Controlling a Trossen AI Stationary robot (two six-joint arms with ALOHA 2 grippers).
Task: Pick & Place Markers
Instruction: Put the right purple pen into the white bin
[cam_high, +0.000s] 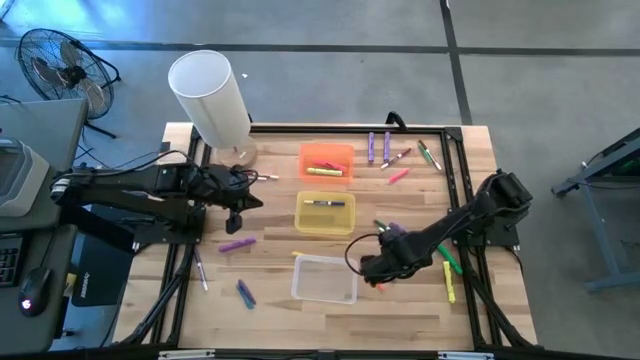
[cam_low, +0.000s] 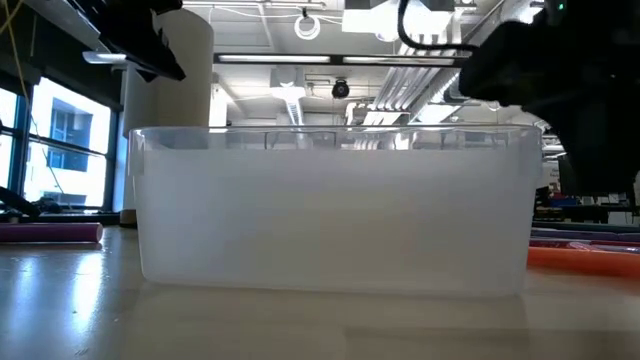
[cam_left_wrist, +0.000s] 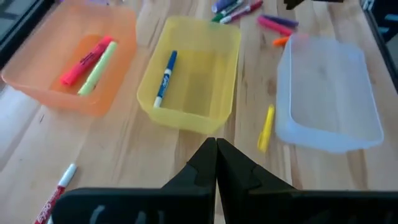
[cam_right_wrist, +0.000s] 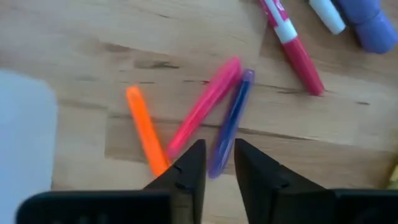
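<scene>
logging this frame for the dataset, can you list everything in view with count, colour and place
orange bin: one, far centre of the table, holding a pink and a yellow marker
yellow bin: one, mid-table, holding one blue marker
clear bin: one, near centre, nothing visible in it
loose markers: many, mixed colours, scattered over the table; an orange, a pink and a blue one lie at the right gripper
white cylinder: one, far left corner
fan: one, black, on the floor left
left gripper: shut, empty, left of the yellow bin
right gripper: open, just above the blue marker
</scene>
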